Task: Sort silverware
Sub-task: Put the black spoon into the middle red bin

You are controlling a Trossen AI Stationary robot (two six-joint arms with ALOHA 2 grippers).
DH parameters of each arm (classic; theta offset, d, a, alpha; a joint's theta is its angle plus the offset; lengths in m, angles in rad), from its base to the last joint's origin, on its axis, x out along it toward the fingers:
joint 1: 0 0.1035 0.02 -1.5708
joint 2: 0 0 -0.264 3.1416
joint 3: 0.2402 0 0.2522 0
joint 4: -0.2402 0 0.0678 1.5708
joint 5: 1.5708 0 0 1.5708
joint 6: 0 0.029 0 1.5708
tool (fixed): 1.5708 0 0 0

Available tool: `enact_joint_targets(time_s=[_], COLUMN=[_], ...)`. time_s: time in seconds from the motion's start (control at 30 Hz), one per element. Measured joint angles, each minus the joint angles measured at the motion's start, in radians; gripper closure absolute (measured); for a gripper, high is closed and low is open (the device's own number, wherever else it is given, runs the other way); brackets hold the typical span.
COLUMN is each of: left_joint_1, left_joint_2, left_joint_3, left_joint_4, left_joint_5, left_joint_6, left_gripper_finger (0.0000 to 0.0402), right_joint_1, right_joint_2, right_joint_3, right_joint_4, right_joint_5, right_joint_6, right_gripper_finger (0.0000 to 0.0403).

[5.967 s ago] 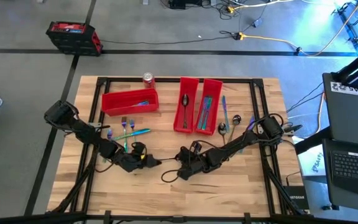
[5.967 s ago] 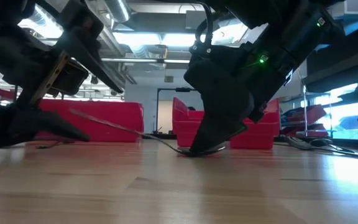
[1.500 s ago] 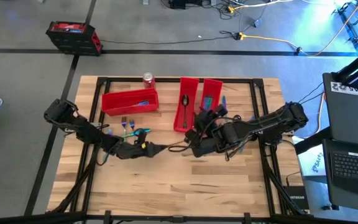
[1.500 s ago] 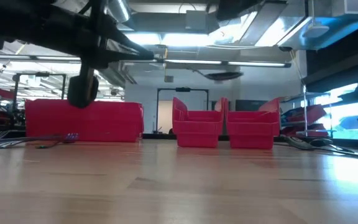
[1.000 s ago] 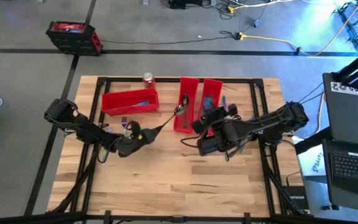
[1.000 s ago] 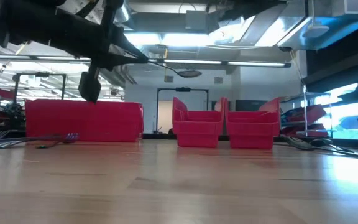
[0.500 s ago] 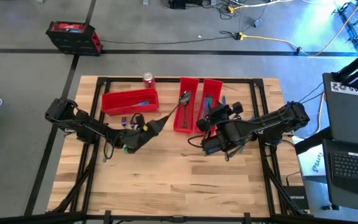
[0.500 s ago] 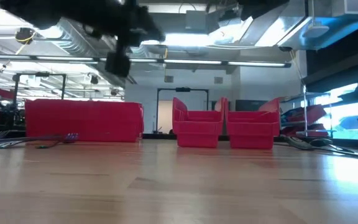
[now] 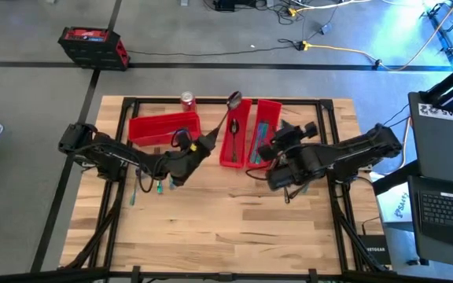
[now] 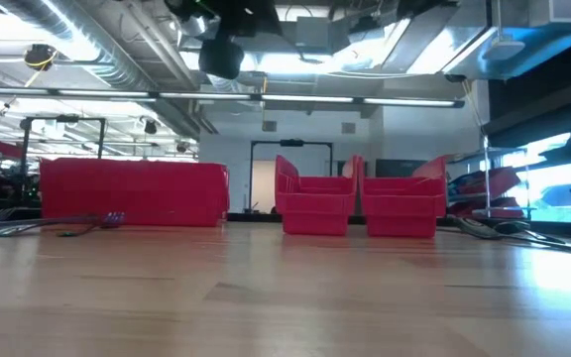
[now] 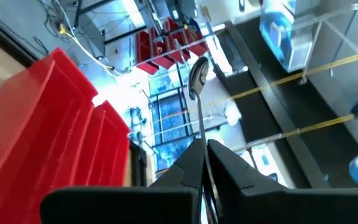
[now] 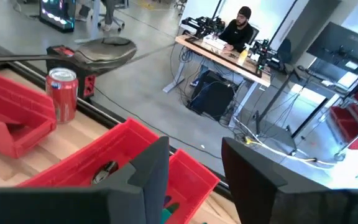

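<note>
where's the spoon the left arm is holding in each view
High view: the spoon slants up from the left gripper, bowl over the far end of the middle red bin.
Low view: not in it; the red bins show.
Left wrist view: the spoon stands out from the shut fingers, bowl farthest away.
Right wrist view: its bowl hangs past the soda can.
Shared landmark: the red bins.

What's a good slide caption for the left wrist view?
Left gripper shut on a spoon, raised beside the red bins.
</note>
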Motion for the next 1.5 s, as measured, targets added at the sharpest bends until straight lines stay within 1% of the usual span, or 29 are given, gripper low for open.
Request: enact_joint_targets(time_s=[0.1, 0.17, 0.27, 0.37, 0.43, 0.53, 0.63, 0.8, 0.87, 1.0, 1.1, 1.2, 1.33, 1.37, 1.4, 1.47, 1.5], left_joint_1=[0.014, 0.022, 0.029, 0.031, 0.031, 0.031, 0.030, 0.033, 0.038, 0.044, 0.045, 0.046, 0.046, 0.046, 0.046, 0.046, 0.046], left_joint_2=[0.004, 0.035, 0.122, 0.227, 0.284, 0.342, 0.381, 0.424, 0.428, 0.444, 0.454, 0.457, 0.460, 0.460, 0.460, 0.460, 0.460], left_joint_3=[0.033, 0.072, 0.155, 0.259, 0.321, 0.390, 0.428, 0.447, 0.447, 0.450, 0.450, 0.450, 0.450, 0.450, 0.450, 0.450, 0.450], left_joint_4=[-0.028, -0.039, -0.043, -0.045, -0.044, -0.041, -0.041, -0.042, -0.057, -0.110, -0.130, -0.148, -0.167, -0.176, -0.184, -0.214, -0.225], left_joint_5=[-0.003, -0.006, -0.010, -0.071, -0.120, -0.135, -0.151, -0.244, -0.238, -0.231, -0.245, -0.260, -0.250, -0.242, -0.234, -0.217, -0.210], left_joint_6=[0.007, 0.017, 0.050, 0.073, 0.088, 0.091, 0.036, -0.011, -0.055, -0.198, -0.235, -0.256, -0.260, -0.264, -0.269, -0.289, -0.303], left_gripper_finger=[0.0401, 0.0401, 0.0401, 0.0401, 0.0401, 0.0401, 0.0401, 0.0401, 0.0401, 0.0401, 0.0401, 0.0401, 0.0401, 0.0401, 0.0401, 0.0401, 0.0401], right_joint_1=[0.000, 0.000, 0.000, 0.021, 0.043, 0.087, 0.131, 0.185, 0.197, 0.196, 0.194, 0.196, 0.196, 0.196, 0.196, 0.196, 0.196], right_joint_2=[-0.041, -0.064, -0.088, -0.116, -0.145, -0.205, -0.267, -0.353, -0.376, -0.390, -0.390, -0.389, -0.389, -0.389, -0.389, -0.388, -0.387], right_joint_3=[-0.022, -0.042, -0.079, -0.143, -0.188, -0.253, -0.310, -0.389, -0.409, -0.442, -0.450, -0.451, -0.451, -0.451, -0.451, -0.451, -0.451], right_joint_4=[-0.001, -0.001, 0.001, 0.001, 0.000, 0.002, 0.010, 0.046, 0.061, 0.059, 0.058, 0.062, 0.086, 0.100, 0.130, 0.225, 0.270], right_joint_5=[-0.004, -0.009, -0.016, -0.017, -0.018, -0.018, -0.029, -0.058, -0.071, -0.089, -0.117, -0.190, -0.329, -0.361, -0.377, -0.375, -0.376], right_joint_6=[-0.002, -0.003, -0.005, -0.037, -0.014, 0.045, 0.077, 0.085, 0.085, 0.085, 0.065, 0.024, 0.022, 0.037, 0.085, 0.195, 0.216], right_gripper_finger=[0.0269, 0.0269, 0.0269, 0.0269, 0.0269, 0.0269, 0.0269, 0.0269, 0.0269, 0.0269, 0.0269, 0.0269, 0.0269, 0.0269, 0.0269, 0.0269, 0.0269])
